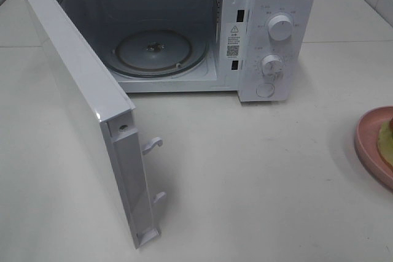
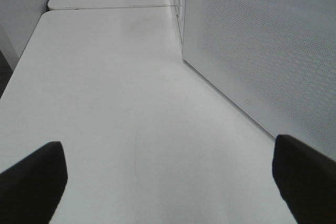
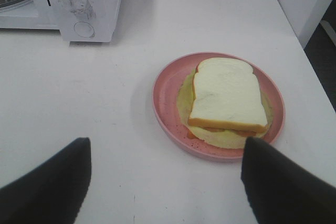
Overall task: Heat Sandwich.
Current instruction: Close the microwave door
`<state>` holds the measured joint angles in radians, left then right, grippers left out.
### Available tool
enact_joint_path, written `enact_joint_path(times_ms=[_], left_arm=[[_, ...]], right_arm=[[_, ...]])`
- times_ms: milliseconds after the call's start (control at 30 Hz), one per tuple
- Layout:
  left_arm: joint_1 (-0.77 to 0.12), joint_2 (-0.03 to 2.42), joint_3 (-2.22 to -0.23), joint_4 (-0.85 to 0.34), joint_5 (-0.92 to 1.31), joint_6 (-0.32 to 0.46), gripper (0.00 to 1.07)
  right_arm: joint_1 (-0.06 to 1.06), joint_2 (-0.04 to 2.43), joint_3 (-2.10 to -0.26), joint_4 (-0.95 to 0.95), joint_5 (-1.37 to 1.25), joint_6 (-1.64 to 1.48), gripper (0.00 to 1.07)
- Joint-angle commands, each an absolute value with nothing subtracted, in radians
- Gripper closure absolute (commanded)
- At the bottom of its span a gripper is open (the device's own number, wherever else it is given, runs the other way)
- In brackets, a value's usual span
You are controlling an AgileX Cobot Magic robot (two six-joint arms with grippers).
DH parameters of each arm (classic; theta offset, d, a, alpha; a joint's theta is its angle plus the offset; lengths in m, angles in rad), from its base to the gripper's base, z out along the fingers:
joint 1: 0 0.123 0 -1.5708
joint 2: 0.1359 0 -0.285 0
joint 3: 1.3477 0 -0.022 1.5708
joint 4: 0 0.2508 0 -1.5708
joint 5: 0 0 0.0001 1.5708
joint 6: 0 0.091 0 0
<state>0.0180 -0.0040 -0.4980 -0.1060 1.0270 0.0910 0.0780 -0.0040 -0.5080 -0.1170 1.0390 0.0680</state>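
Observation:
The sandwich (image 3: 227,95), white bread over orange and pale yellow layers, lies on a round pink plate (image 3: 159,95). In the right wrist view my right gripper (image 3: 165,187) hovers open just short of the plate, one dark finger on each side, holding nothing. The high view catches only the plate's edge (image 1: 368,142) and a sliver of sandwich (image 1: 389,134) at the far right. The white microwave (image 1: 279,4) stands open, with its glass turntable (image 1: 156,50) bare. My left gripper (image 2: 168,182) is open and empty above the table, beside the microwave door (image 2: 262,51). Neither gripper shows in the high view.
The microwave door (image 1: 73,90) swings out toward the front left, its latch hooks (image 1: 152,145) sticking out. Two dials (image 1: 279,29) and a button sit on the right panel. The microwave (image 3: 79,3) lies beyond the plate. The white table's edge (image 2: 21,61) is near the left arm.

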Motion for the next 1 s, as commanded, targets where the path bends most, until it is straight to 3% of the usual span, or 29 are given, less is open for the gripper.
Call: enact_joint_path(times_ms=[33, 367, 667, 733, 767, 800, 833, 900, 967, 1000], left_arm=[[0.021, -0.032, -0.494, -0.108, 1.027, 0.090, 0.03], [0.021, -0.032, -0.494, -0.108, 1.027, 0.085, 0.04], [0.021, 0.060, -0.533, -0.116, 0.932, 0.062, 0.19], [0.021, 0.097, -0.534, -0.116, 0.895, 0.062, 0.28], [0.021, 0.138, -0.534, -0.116, 0.872, 0.062, 0.40], [0.021, 0.154, -0.534, -0.116, 0.862, 0.062, 0.46], [0.021, 0.154, -0.534, -0.116, 0.862, 0.062, 0.46], [0.021, 0.213, -0.534, -0.116, 0.820, 0.061, 0.68], [0.021, 0.257, -0.534, -0.117, 0.791, 0.060, 0.82], [0.021, 0.257, -0.534, -0.117, 0.791, 0.060, 0.82]], right_arm=[[0.071, -0.031, -0.503, -0.119, 1.038, 0.058, 0.31], [0.071, -0.031, -0.503, -0.119, 1.038, 0.058, 0.31], [0.071, -0.031, -0.503, -0.119, 1.038, 0.059, 0.31], [0.071, -0.031, -0.503, -0.119, 1.038, 0.059, 0.31], [0.071, -0.031, -0.503, -0.119, 1.038, 0.059, 0.31], [0.071, -0.031, -0.503, -0.119, 1.038, 0.059, 0.31], [0.071, -0.031, -0.503, -0.119, 1.038, 0.059, 0.31], [0.071, -0.031, -0.503, -0.119, 1.038, 0.059, 0.31], [0.071, -0.031, -0.503, -0.119, 1.038, 0.058, 0.31], [0.071, -0.031, -0.503, -0.119, 1.038, 0.058, 0.31]])
